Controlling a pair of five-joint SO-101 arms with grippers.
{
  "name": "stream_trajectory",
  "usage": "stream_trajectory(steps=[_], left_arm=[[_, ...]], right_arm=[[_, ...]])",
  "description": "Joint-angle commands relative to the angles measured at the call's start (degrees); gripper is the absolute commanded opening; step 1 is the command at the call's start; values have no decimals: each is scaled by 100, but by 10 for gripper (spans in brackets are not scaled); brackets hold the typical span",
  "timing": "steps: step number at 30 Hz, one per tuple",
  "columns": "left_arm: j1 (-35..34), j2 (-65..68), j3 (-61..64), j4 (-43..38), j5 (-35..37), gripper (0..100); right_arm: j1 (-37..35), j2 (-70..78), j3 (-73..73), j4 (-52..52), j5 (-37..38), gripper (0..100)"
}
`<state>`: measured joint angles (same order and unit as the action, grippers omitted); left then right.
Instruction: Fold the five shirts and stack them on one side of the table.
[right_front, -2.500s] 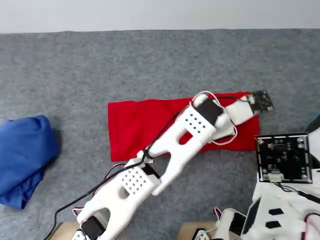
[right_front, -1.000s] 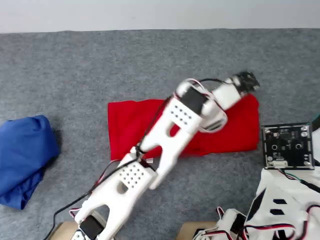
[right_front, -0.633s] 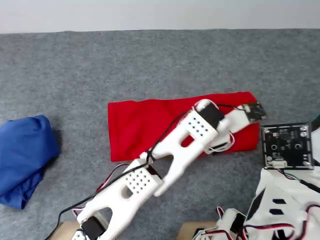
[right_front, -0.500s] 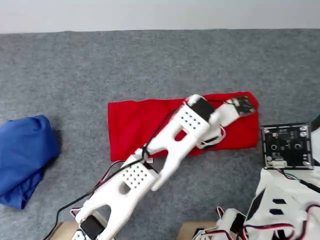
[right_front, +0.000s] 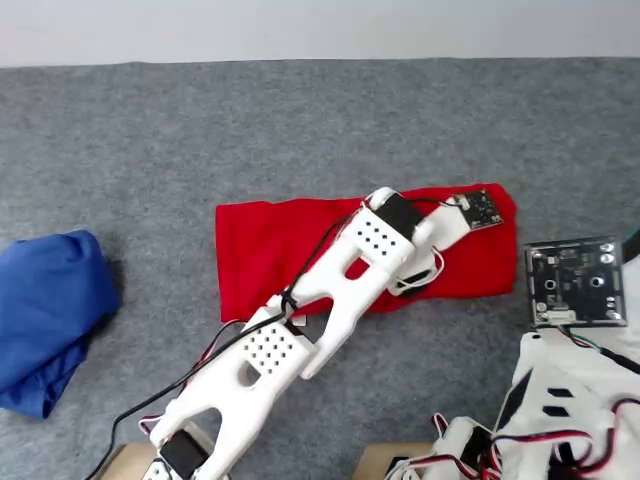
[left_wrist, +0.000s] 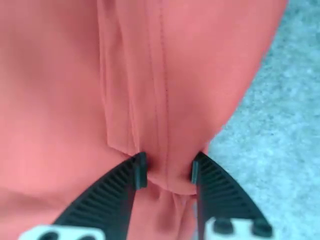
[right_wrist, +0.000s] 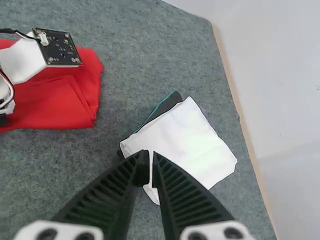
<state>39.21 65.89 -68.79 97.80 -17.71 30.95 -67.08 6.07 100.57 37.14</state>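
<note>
A red shirt (right_front: 265, 250) lies folded into a long strip across the middle of the grey table. My left arm (right_front: 385, 235) stretches over it to its right end. In the left wrist view my left gripper (left_wrist: 168, 172) has a raised fold of the red shirt (left_wrist: 75, 75) between its part-open fingertips. A crumpled blue shirt (right_front: 50, 310) sits at the table's left edge. My right gripper (right_wrist: 148, 162) is shut and holds nothing, hovering above a folded white shirt (right_wrist: 190, 145) that has a teal one (right_wrist: 167, 102) under it, to the right of the red shirt (right_wrist: 50, 105).
The grey mat (right_front: 320, 120) is bare behind the red shirt. The table's right edge (right_wrist: 235, 110) runs close beside the white shirt, with pale floor beyond. My right arm's camera board (right_front: 575, 282) stands just right of the red shirt's end.
My left arm's wrist rose toward the far side, dropped back, and now sits over the red shirt's far right corner. The right arm shifted only slightly.
</note>
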Motion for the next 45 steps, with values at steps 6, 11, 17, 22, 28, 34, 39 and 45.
stream_trajectory(steps=[6,11,17,22,28,34,39,45], left_arm=[[-413,-519,-66,-18,-53,159],[-53,-1213,-57,132,237,159],[149,-1767,-22,255,633,159],[-18,-2101,-22,264,712,159],[-1134,-2523,171,281,1248,159],[-2444,-3429,1719,281,1495,121],[-3349,-4193,3222,273,1486,94],[-4105,-4457,4004,255,1512,97]], right_arm=[[57,4,9,180,53,18],[57,4,9,180,26,18],[57,4,9,198,26,18],[57,4,18,198,44,18],[57,4,18,198,53,18],[57,4,316,198,62,18],[418,4,765,207,62,20],[848,4,1292,207,62,22]])
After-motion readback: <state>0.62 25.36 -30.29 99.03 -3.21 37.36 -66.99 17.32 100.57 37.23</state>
